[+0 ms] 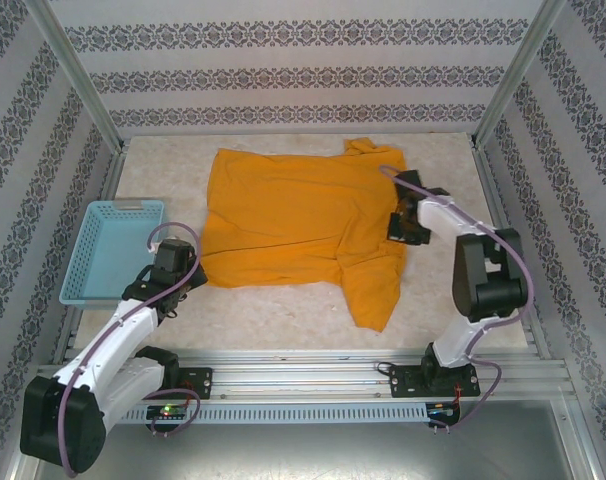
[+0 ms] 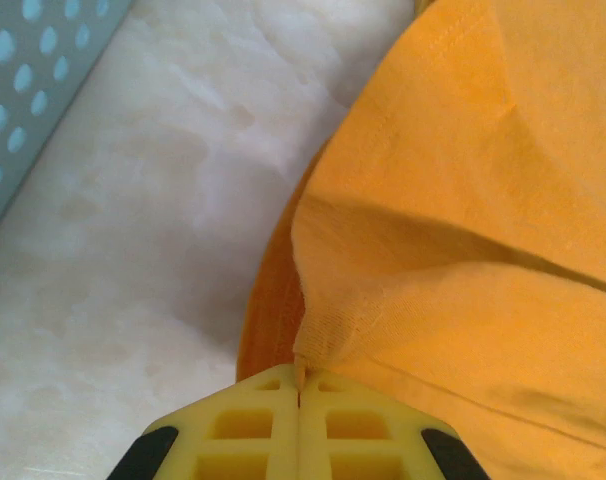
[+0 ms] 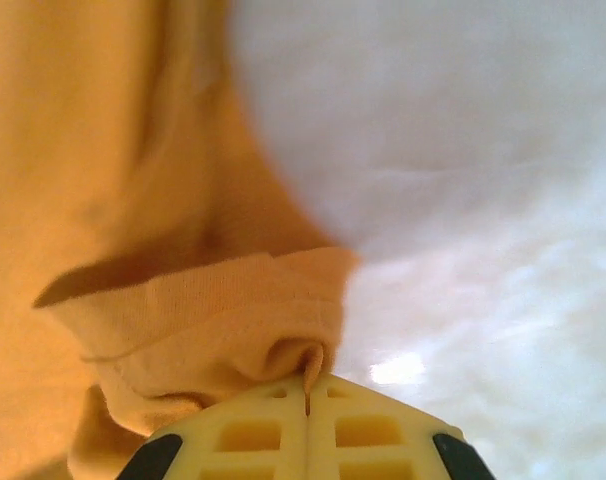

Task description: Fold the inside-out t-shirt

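Looking down from the top camera, the t-shirt [image 1: 303, 225] is lying spread flat in the middle of the table [image 1: 283, 320], plain orange side up. One sleeve is pointing at the near edge and the other at the back wall [image 1: 303, 70]. The tabletop is looking pale and marbled, and patterned wallpaper is boxing it in on three sides. A light blue basket [image 1: 113, 250] is sitting at the left edge, near the left gripper [image 1: 186, 272], which is biting the t-shirt's near hem corner. The right gripper [image 1: 405, 222] is sitting on the t-shirt's right side, between the two sleeves. Bare table is showing in front of the t-shirt and along the right.

Left wrist cam: the left gripper [image 2: 300, 392] is clamping its fingers tight on the stitched hem of the t-shirt [image 2: 463, 250]. The basket [image 2: 33, 90] is peeking in upper left, with bare table [image 2: 133, 250] lying between the two.

Right wrist cam: the right gripper [image 3: 306, 388] is pinching closed on a bunched bit of ribbed band of the t-shirt [image 3: 133, 200]. Open table [image 3: 463, 150] is stretching off to the right.
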